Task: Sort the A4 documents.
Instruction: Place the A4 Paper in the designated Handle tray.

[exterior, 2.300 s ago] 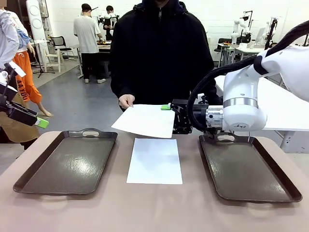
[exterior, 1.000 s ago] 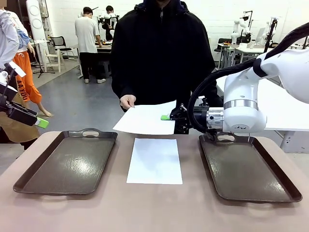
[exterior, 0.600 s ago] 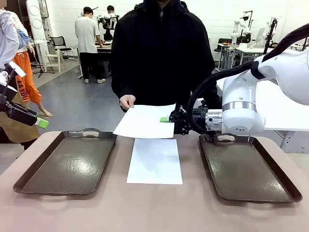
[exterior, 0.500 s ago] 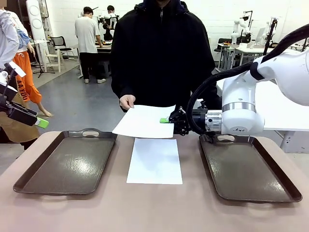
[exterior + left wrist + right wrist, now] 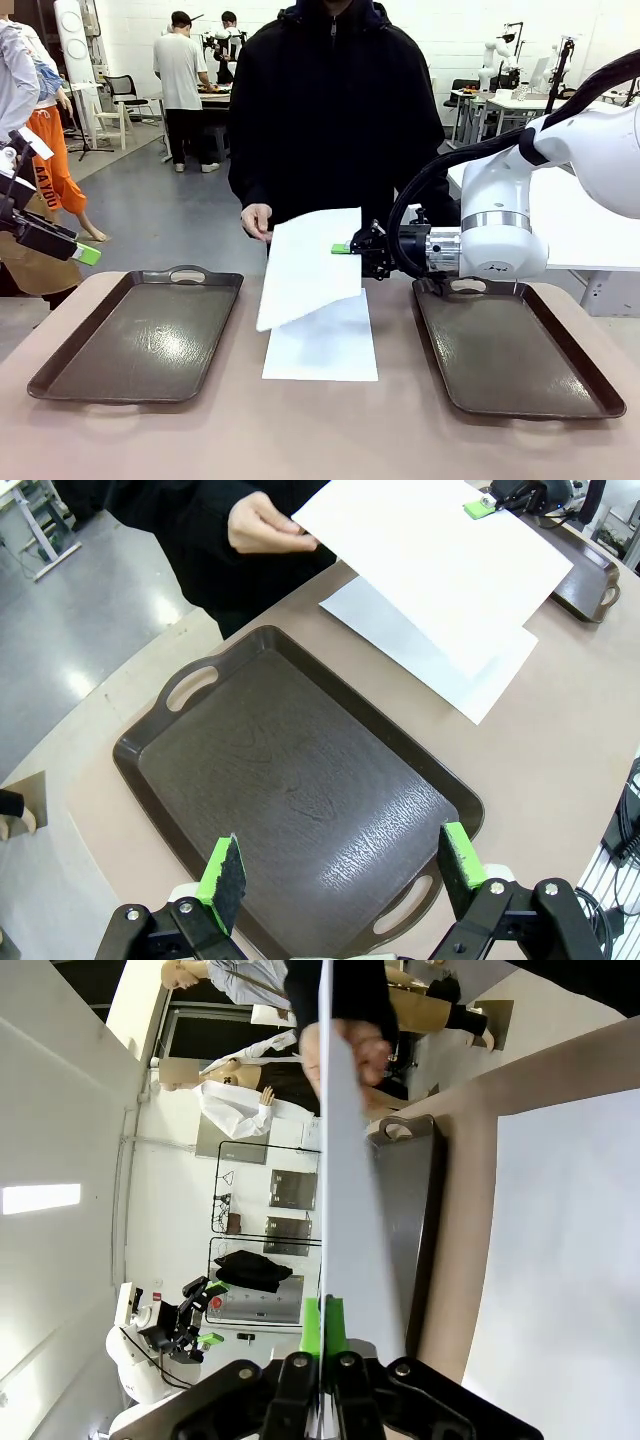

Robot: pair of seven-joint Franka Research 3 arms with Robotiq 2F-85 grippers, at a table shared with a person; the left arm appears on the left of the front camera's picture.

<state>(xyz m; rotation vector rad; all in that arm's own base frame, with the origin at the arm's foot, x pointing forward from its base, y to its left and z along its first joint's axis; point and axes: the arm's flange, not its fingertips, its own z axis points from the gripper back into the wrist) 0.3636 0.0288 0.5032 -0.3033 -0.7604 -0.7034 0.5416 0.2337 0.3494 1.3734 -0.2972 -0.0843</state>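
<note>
**A:** From the front, what to note around the flat white paper sheet [image 5: 325,352] lying on the tan tabletop [image 5: 320,435]?

**B:** Over its far end, a raised white paper sheet [image 5: 308,265], tilted steeply, with the low corner dipping toward the flat one's left edge. Pinched at its right edge by the right gripper [image 5: 343,248], green pads clamped tight on the paper. At its far left corner, a person's hand [image 5: 256,220] in a black sleeve. Gripping or merely touching, cannot tell.

**A:** And from the wrists?

**B:** Along the right gripper's own fingers, the raised paper seen edge-on, as a thin pale strip up the middle, with the flat sheet spread wide to one side. From the left wrist, seen from above instead: broad face showing, overlapping much of the flat sheet. Down at the bottom there, the left gripper [image 5: 345,865], fingers spread wide, holding nothing, well to the left of the flat sheet.

**A:** Anything in the way?

**B:** From the front, the raised paper itself, covering the flat sheet's far end.

**A:** Containers?

**B:** Just left of the flat sheet, a left dark brown tray [image 5: 140,340], rectangular, with cut-out handles. Just right of it, a matching right dark brown tray [image 5: 510,355], white robot wrist over its far handle. Glossy bottoms showing whole in both
</note>
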